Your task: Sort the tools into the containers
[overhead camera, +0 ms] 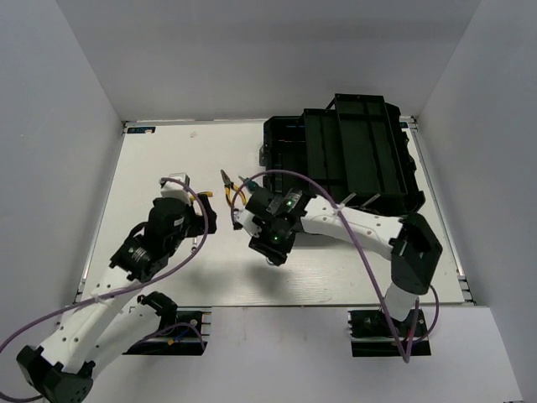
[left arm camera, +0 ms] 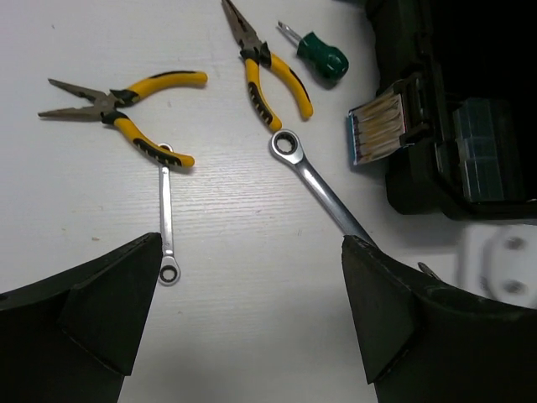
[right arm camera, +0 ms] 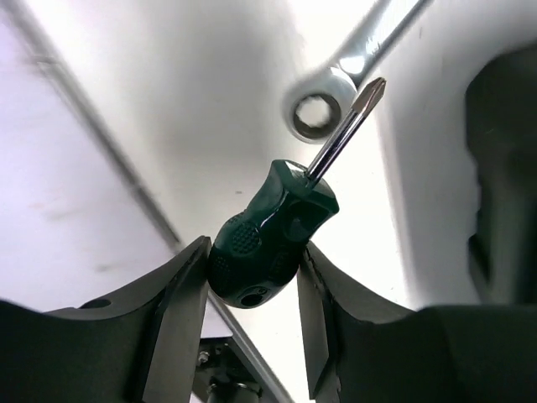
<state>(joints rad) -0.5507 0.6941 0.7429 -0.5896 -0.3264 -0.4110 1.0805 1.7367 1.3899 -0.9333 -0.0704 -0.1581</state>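
On the white table (overhead camera: 159, 151), the left gripper (left arm camera: 252, 319) hovers with its two black fingers (left arm camera: 101, 311) spread wide and nothing between them. Beyond it the tools lie loose on the tabletop, seen from the left wrist.

Farthest left is a pair of yellow-handled pliers (left arm camera: 117, 109), nose slightly parted and pointing left. The small silver wrench (left arm camera: 166, 218) starts at that pair's lower handle, touching or nearly so, and runs toward the camera, ring end nearest.

A second pliers (left arm camera: 264, 71) lies toward the middle, nose pointing away. A stubby green-handled screwdriver (left arm camera: 323, 57) sits just to its right, apart from it. The long ratchet wrench (left arm camera: 315, 180) slants from just below the second pliers' handles down to the gripper's right finger, which hides its far end.

Right of the tools, the right gripper (right arm camera: 252, 277) has both fingers (right arm camera: 176, 311) clamped on the handle of the other green screwdriver (right arm camera: 268, 243). Its shaft angles up and right, ending in a cross-head tip. A wrench ring (right arm camera: 289, 117) shows blurred behind that tip; which wrench it belongs to cannot be told.

From overhead, the right gripper (overhead camera: 270, 250) hangs near the table's middle. The black toolbox (overhead camera: 352, 151) stands open at the far right with its dark tray compartments showing. A clear-lidded compartment (left arm camera: 482, 151) is visible from the left wrist.
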